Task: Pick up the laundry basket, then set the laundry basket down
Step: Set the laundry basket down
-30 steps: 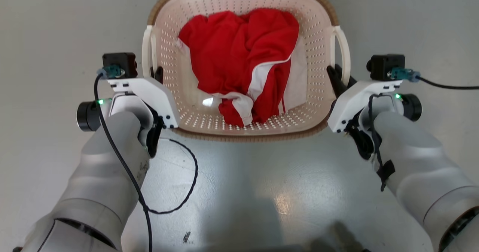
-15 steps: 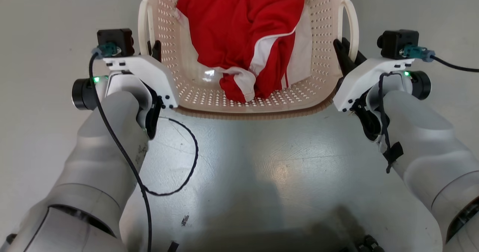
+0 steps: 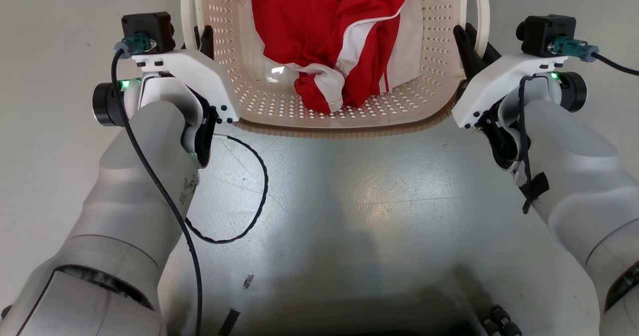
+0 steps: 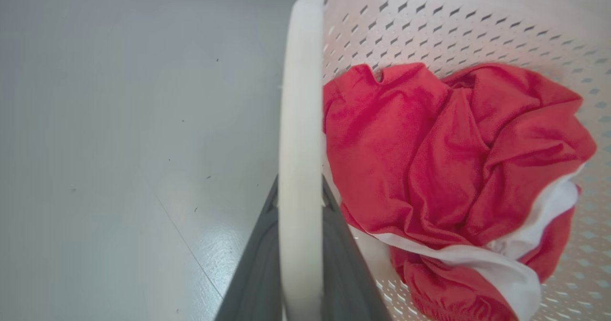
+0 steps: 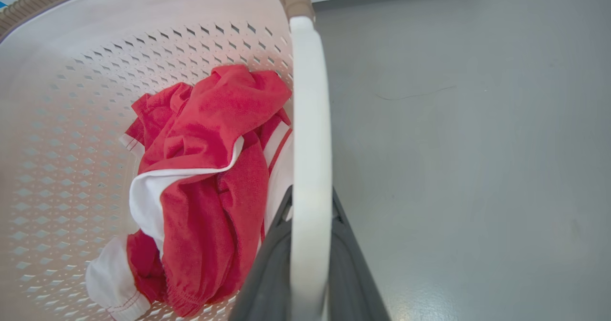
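Down goes the laundry basket (image 3: 249, 91), dead centre ahead, left gripper (image 3: 204, 39) and right gripper (image 3: 469, 39) each clamped on a side handle (image 4: 300, 97), so keep both sinking level and the clothes (image 3: 329, 21) stay put.

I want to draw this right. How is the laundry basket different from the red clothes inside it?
The laundry basket is cream with a brown rim and lots of little holes; the red clothes are bright red with white trim. The laundry basket is stiff and keeps its rounded shape; the red clothes lie soft and crumpled. The laundry basket is bigger and holds the red clothes. Both have pale parts.
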